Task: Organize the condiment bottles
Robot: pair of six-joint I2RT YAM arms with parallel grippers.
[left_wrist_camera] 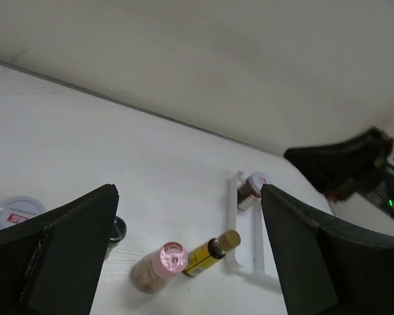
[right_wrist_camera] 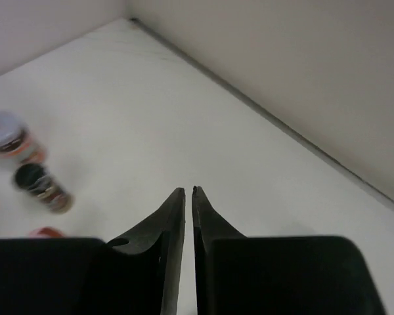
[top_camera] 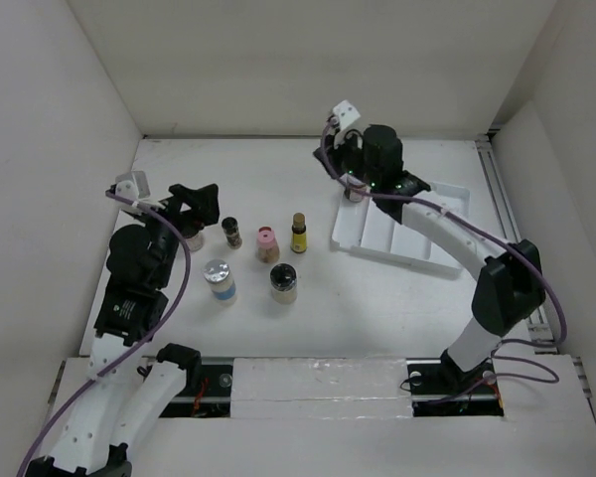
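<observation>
Left claw [left_wrist_camera: 187, 197]: spread wide, empty, over the surface [top_camera: 278, 179] beside the loose bottles [top_camera: 266, 238]. Right claw [right_wrist_camera: 188, 191]: pinched closed on nothing, near the tray [top_camera: 407, 238] holding one jar [top_camera: 355, 195].

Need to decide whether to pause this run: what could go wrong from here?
1. The left tool is open wide. Closing on the pink-capped bottle could tip the slim yellow bottle standing close beside it.
2. The right tool is shut and empty near the far corner of the tray, where a brown jar stands. A low sweep back might knock that jar over.
</observation>
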